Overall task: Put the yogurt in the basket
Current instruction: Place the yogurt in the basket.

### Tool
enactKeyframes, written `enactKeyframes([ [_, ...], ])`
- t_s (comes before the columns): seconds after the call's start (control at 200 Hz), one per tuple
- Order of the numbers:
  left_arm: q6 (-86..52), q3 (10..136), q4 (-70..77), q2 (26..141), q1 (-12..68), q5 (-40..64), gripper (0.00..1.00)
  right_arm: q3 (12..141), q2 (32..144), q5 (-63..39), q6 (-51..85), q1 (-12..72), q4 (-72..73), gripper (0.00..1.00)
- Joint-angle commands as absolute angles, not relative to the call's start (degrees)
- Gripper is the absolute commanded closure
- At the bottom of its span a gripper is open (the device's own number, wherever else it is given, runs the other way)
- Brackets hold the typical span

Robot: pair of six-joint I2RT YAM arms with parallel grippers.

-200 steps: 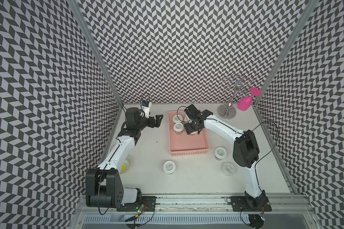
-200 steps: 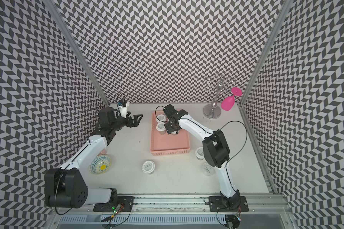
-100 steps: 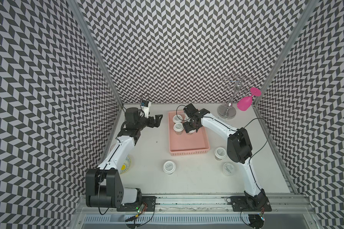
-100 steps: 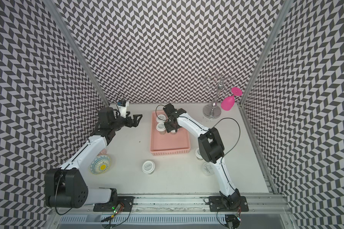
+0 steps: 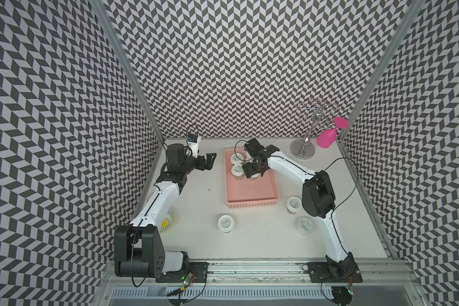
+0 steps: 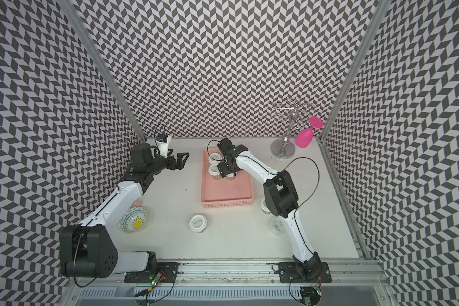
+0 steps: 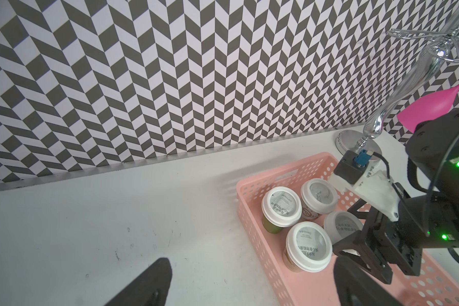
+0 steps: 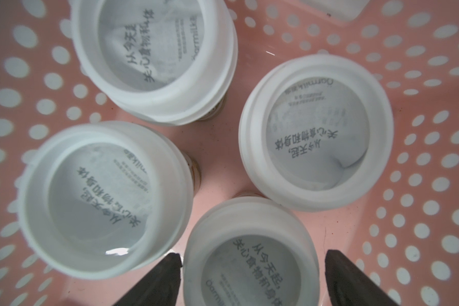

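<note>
The right tool [image 8: 251, 254] hangs open astride one of four yogurt tubs [image 7: 308, 246] at the twelve o'clock end of the basket [image 5: 252, 205], three more tubs [image 5: 226, 223] sit on the bench [image 5: 249, 246] between its four and seven o'clock, and the left tool [image 5: 210, 161] gapes wide at its ten o'clock

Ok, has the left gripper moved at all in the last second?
No. In a top view the left gripper sits open at the same gap from the near far corner of the basket as before.
</note>
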State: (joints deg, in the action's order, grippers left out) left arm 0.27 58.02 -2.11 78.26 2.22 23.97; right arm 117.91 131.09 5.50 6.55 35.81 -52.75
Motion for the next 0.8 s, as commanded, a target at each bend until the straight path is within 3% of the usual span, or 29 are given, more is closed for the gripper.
enactKeyframes([
  [0.0, 0.0, 57.8, -0.8, 77.1, 1.7, 24.9, 0.01, 118.4, 128.0, 4.9, 6.2, 35.5, -53.2, 0.11],
  [0.511, 2.9, 57.1, -1.6, 75.3, 0.6, 26.8, 0.00, 107.7, 113.1, 5.1, 6.0, 36.1, -52.0, 0.08],
  [0.796, 8.8, 58.1, -5.3, 74.3, 0.7, 32.7, 0.00, 95.5, 101.4, 10.6, 5.8, 35.8, -47.4, 0.00],
])
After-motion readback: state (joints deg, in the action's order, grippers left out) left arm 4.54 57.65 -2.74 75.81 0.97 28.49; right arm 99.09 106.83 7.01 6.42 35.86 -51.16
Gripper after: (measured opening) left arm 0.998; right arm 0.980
